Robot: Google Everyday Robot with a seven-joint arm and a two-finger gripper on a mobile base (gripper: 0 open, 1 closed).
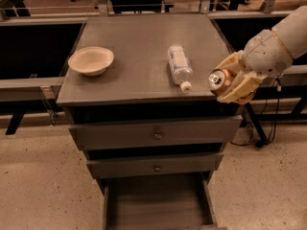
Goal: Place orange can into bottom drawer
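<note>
My gripper (229,83) is shut on the orange can (218,81). It holds the can on its side, silver top facing the camera, in the air by the front right corner of the cabinet top. The tan fingers (242,87) wrap around the can above and below. The bottom drawer (156,202) is pulled open at the foot of the cabinet, a wide shallow grey tray with nothing showing in it. The can is well above the drawer and to its right.
A clear plastic water bottle (180,65) with a white cap lies on the cabinet top (139,42). A cream bowl (91,60) stands at the left. Two upper drawers with round knobs (157,134) are shut. Dark benches flank the cabinet.
</note>
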